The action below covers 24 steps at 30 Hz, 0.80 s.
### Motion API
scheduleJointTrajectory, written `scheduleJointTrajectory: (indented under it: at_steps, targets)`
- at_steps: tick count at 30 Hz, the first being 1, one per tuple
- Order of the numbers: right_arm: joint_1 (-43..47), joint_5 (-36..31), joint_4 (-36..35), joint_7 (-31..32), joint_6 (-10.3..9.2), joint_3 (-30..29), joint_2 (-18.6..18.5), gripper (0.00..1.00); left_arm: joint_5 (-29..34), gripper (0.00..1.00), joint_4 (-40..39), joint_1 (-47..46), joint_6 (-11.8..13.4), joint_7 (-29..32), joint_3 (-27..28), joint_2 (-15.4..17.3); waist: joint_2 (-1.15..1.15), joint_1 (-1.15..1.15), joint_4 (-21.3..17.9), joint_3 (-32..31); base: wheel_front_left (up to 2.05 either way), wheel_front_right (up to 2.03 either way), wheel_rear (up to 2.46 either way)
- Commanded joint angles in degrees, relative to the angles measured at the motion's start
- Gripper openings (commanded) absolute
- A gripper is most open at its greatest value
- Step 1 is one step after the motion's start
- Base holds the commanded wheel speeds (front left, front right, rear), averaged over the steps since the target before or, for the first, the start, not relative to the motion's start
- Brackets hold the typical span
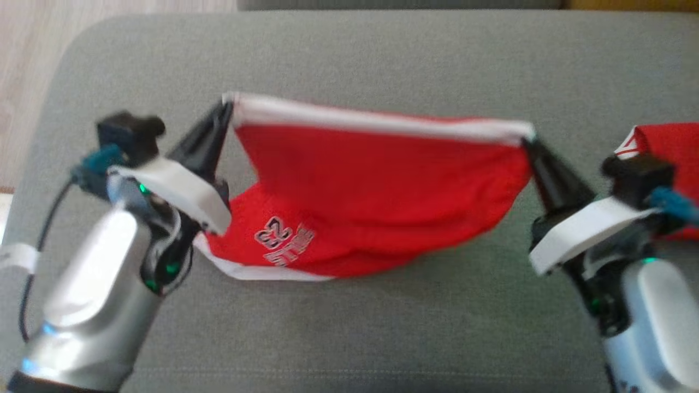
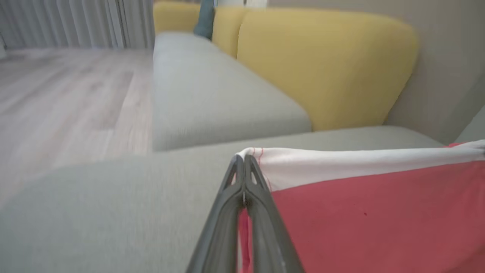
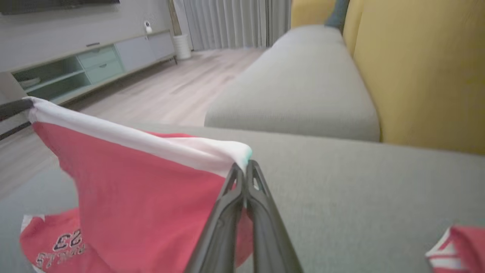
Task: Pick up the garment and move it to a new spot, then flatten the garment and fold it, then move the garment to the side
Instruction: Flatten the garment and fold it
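The garment (image 1: 371, 185) is red with a white band along its top edge and a "23" print near its lower left. It hangs stretched between both grippers above the grey sofa seat (image 1: 349, 60), its lower part resting on the cushion. My left gripper (image 1: 225, 109) is shut on the band's left corner, and in the left wrist view that gripper (image 2: 244, 159) pinches the garment (image 2: 371, 212). My right gripper (image 1: 528, 137) is shut on the right corner; in the right wrist view the gripper (image 3: 244, 167) clamps the garment (image 3: 144, 189).
A second red and white cloth (image 1: 669, 147) lies at the seat's right edge, behind my right wrist. Yellow back cushions (image 2: 322, 64) line the sofa. Wooden floor (image 1: 27, 60) lies past the seat's left edge, and a low media cabinet (image 3: 83, 64) stands across the room.
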Motion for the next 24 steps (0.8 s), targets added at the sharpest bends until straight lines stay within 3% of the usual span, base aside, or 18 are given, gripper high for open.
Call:
scheduleJointTrajectory:
  at_steps: [1, 9, 14, 19, 24]
  targets:
    - [-3.4, -0.7, -3.7, -0.6, -0.04, -0.1, -0.6, 0.00, 0.6, 0.00, -3.7, -4.2, 0.6, -0.7, 3.3, 2.9, 0.00, 0.00, -0.3, -1.0, 0.00, 0.00, 0.00]
    - [-5.2, -3.6, -17.1, 3.1, -0.04, -5.9, 0.5, 0.00, 2.0, 0.00, -22.3, -6.2, 4.6, 3.9, 5.8, 6.8, 0.00, 0.00, -2.0, -4.3, 0.00, 0.00, 0.00]
    - [-6.8, -3.2, -19.3, 5.6, -0.04, -6.9, 1.3, 0.00, 1.2, 0.00, -25.8, -6.5, 5.8, 7.1, 6.0, 7.3, 0.00, 0.00, -2.9, -4.1, 0.00, 0.00, 0.00]
    - [-15.9, -1.2, -12.1, 5.3, -0.04, -5.6, 0.8, 0.00, -0.6, 0.00, -19.4, -12.9, 3.3, 6.6, 5.5, 4.7, 0.00, 0.00, -3.2, -1.3, 0.00, 0.00, 0.00]
    - [-29.1, 0.2, 0.2, 1.2, -0.04, -4.5, 0.7, 0.00, 0.2, 0.00, -4.7, -24.0, 0.7, 2.3, 5.3, 1.0, 0.00, 0.00, -2.7, 1.2, 0.00, 0.00, 0.00]
